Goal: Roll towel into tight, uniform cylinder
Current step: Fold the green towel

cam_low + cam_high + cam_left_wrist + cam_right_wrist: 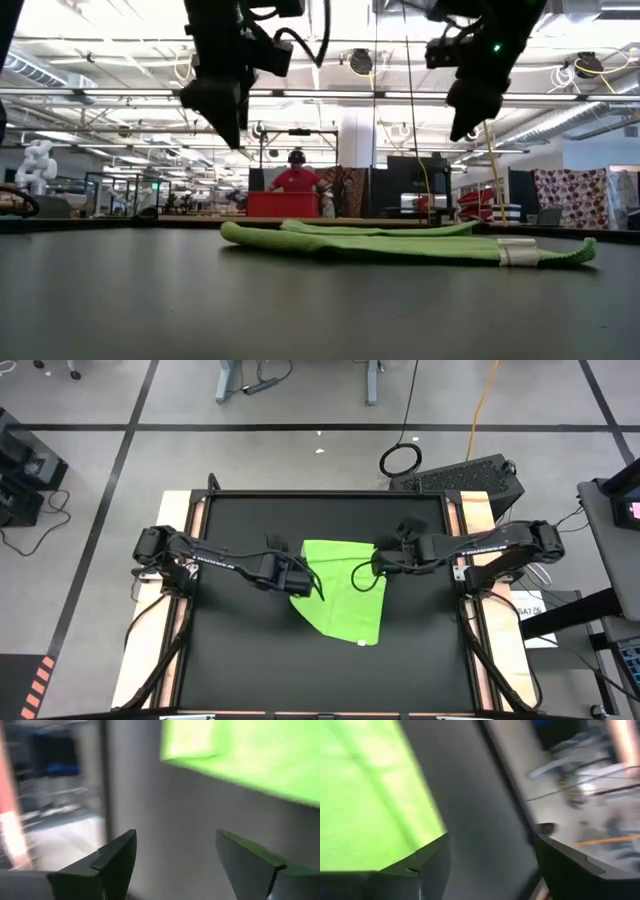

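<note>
The left gripper (pixel 175 857) stood with its jaws wide apart and nothing between them; in its own wrist view only bare dark mat showed in the gap, with the towel's (pixel 250 755) bright edge lying beyond the fingers (pixel 112 862). The right gripper (pixel 487 865) was likewise spread wide and empty, one finger (pixel 422 862) over the towel's margin, the other over black mat.

From above, the left gripper (pixel 310 582) hung at the towel's left edge and the right gripper (pixel 365 572) over its right part, both arms reaching in from the table's (pixel 240 660) sides toward the middle. The level view showed both grippers lifted clear above the cloth, the left one (pixel 222 110) on that picture's left, the right one (pixel 470 105) on its right, neither touching it.

The towel (pixel 345 585), lime green, lay on the black mat near the table's centre, spread flat and partly folded rather than rolled, its shape lopsided and narrowing toward the near right corner. In the low view it lay low (pixel 400 243), in a couple of flat layers, a small white tag (pixel 518 252) at its right end.

Beyond the table a person in a red top (pixel 297 178) stood behind a red box (pixel 283 204).
</note>
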Action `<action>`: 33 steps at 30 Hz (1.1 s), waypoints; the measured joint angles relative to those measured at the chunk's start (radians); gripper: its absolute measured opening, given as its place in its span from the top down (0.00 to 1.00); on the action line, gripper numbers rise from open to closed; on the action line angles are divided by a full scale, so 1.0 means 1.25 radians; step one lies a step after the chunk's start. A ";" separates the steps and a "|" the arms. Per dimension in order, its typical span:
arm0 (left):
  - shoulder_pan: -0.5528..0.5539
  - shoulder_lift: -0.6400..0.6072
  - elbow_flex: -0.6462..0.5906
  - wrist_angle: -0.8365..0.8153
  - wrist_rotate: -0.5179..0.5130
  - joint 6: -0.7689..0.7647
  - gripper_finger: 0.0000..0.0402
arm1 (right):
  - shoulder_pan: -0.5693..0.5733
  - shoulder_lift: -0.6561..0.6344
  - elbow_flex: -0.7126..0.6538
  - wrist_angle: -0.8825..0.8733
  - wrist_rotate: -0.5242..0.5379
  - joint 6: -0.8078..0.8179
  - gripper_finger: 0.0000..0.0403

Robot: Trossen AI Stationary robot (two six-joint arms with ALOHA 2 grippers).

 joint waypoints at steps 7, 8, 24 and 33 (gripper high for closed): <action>-0.086 0.000 -0.097 0.189 0.237 0.111 0.31 | 0.076 -0.040 -0.077 0.262 -0.309 -0.106 0.36; -0.097 0.001 -0.114 0.210 0.239 0.115 0.31 | 0.090 -0.041 -0.094 0.303 -0.340 -0.116 0.37; -0.114 -0.002 -0.333 0.422 0.236 0.053 0.45 | 0.302 0.051 -0.234 0.704 -0.371 -0.125 0.51; -0.088 -0.002 -0.348 0.521 0.276 0.084 0.54 | 0.295 0.119 -0.234 0.736 -0.339 -0.123 0.57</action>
